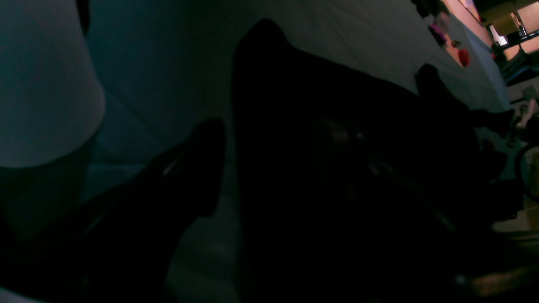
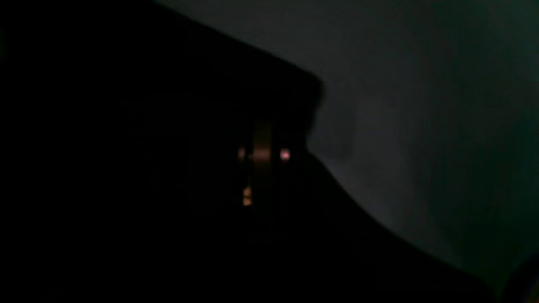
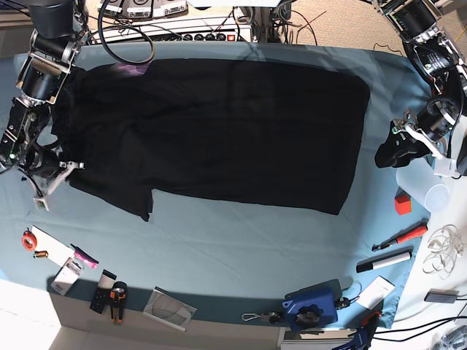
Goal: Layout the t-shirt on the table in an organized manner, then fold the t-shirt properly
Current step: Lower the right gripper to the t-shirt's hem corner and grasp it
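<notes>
The black t-shirt [image 3: 219, 124] lies spread flat across the teal table [image 3: 241, 240], with a bit of purple print [image 3: 133, 68] showing at its far left corner. My right gripper [image 3: 52, 166] sits at the shirt's left edge, shut on the cloth. In the right wrist view black cloth [image 2: 147, 168] fills most of the frame and hides the fingers. My left gripper [image 3: 389, 154] hangs just off the shirt's right edge. In the left wrist view its dark fingers [image 1: 206, 160] stand apart, one over bare table [image 1: 160, 63] and the other over the shirt, open and holding nothing.
A white cup [image 3: 432, 195], a red block [image 3: 402, 202] and two markers [image 3: 398, 238] lie at the right. A blue tool [image 3: 310, 310] sits at the front edge. A tape roll [image 3: 28, 239] and small tools [image 3: 109, 295] lie at front left. A power strip [image 3: 197, 33] runs behind.
</notes>
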Tool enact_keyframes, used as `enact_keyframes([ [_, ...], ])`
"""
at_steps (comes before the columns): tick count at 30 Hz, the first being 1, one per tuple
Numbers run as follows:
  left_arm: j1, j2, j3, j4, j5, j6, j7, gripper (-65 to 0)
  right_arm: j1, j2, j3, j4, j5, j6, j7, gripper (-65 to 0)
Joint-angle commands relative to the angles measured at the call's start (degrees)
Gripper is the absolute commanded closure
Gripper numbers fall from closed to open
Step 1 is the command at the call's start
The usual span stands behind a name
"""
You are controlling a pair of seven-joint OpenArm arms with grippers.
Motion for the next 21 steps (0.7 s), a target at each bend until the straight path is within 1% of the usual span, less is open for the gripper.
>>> enact_keyframes([
  [1, -0.74, -0.81, -0.09, 0.87, -1.49, -0.15, -1.4, -33.7, 0.81, 1.29, 0.2, 3.08, 2.19, 0.36, 1.05, 0.0],
  [3, -0.74, -0.81, -0.09, 0.87, -1.49, -0.15, -1.42, -33.7, -0.94, 1.29, 0.2, 8.11, 3.1, 0.36, 0.68, 0.0],
  [8, -0.76, -0.81, -0.09, 0.87, -1.51, -0.15, -1.46, -33.7, -7.74, 1.31, 0.2, 21.4, 3.08, 0.36, 0.46, 0.0],
  [11, -0.74, -0.81, -0.09, 0.87, -1.49, -0.15, -1.44, -33.7, -12.96, 1.31, 0.2, 27.96, 3.17, 0.36, -1.53, 0.0],
  [13, -0.76, -0.81, -0.09, 0.87, -1.49, -0.15, -1.44, -33.7, -17.03, 1.29, 0.2, 31.69, 3.3, 0.36, -2.38, 0.0],
  [16, -0.74, -0.81, -0.09, 0.87, -1.49, -0.15, -1.44, -33.7, -23.58, 1.29, 0.2, 36.74, 3.34, 0.36, -2.23, 0.0],
  [19, -0.76, -0.81, -0.09, 0.87, -1.49, -0.17, -1.46, -33.7, -29.16, 1.29, 0.2, 40.48, 4.83, 0.36, -1.62, 0.0],
  [21, -0.76, -0.81, -0.09, 0.87, -1.51, -0.15, -1.46, -33.7, -31.43, 1.29, 0.2, 41.62, 5.77, 0.36, -0.7, 0.0],
])
